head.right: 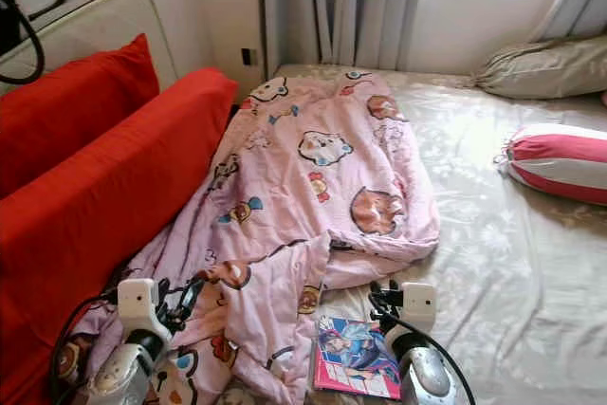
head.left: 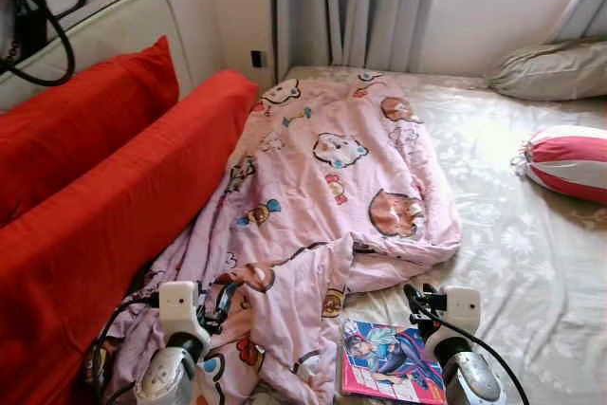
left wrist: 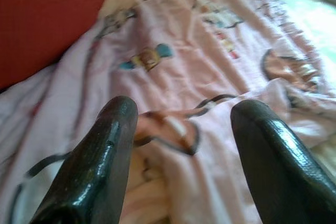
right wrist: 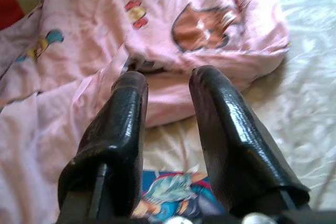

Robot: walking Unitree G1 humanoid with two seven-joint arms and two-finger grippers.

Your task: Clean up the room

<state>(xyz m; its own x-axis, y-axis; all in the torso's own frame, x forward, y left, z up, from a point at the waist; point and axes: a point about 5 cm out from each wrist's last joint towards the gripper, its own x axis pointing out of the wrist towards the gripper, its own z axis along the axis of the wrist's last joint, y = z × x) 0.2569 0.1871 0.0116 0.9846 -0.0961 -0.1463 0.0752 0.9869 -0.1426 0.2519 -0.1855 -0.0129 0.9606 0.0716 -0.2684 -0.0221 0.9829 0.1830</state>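
Note:
A crumpled pink blanket (head.left: 322,196) with cartoon prints lies lengthwise on the bed, and its near end is bunched up by the red cushions. A colourful comic book (head.left: 391,363) lies flat on the beige floral sheet (head.left: 512,263), just right of the blanket's near corner. My left gripper (left wrist: 186,111) hovers open over the blanket's near folds (left wrist: 173,129), its fingers wide apart and holding nothing. My right gripper (right wrist: 165,80) hangs above the book (right wrist: 173,195) and points toward the blanket's edge. Its fingers stand slightly apart, with nothing between them.
Two red cushions (head.left: 104,196) run along the bed's left side, with a white headboard (head.left: 114,26) and black cables behind. On the right lie a red-and-white striped pillow (head.left: 569,160) and a beige pillow (head.left: 550,68). Grey curtains (head.left: 360,7) hang at the far wall.

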